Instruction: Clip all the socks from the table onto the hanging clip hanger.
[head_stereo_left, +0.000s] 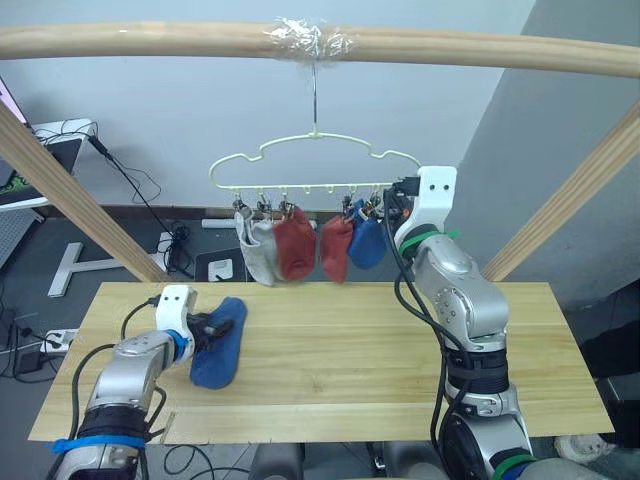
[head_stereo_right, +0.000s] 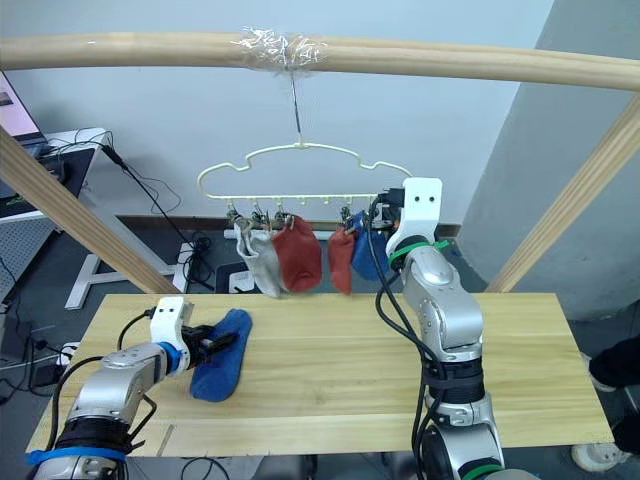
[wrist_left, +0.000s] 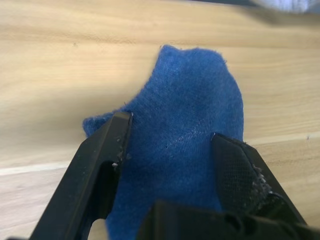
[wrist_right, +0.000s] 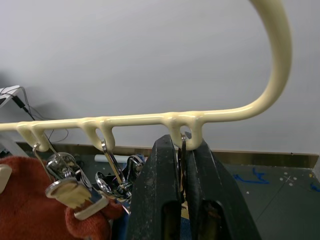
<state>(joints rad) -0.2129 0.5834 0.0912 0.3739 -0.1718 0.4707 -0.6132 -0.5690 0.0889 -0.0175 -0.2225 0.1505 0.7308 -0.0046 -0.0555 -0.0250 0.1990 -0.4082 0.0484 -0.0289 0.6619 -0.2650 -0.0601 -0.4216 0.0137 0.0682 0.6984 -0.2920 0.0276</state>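
Right gripper (wrist_right: 182, 165) pinches clip (wrist_right: 183, 150) (wrist view).

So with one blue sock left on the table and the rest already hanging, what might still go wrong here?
The left gripper straddles the last blue sock with open jaws; if they close on one thin layer, the sock may slip out during the lift. The right gripper is shut on a metal clip at the clip hanger's end. The hanger hangs by one hook, so pulling there could swing it and shake the hung socks.
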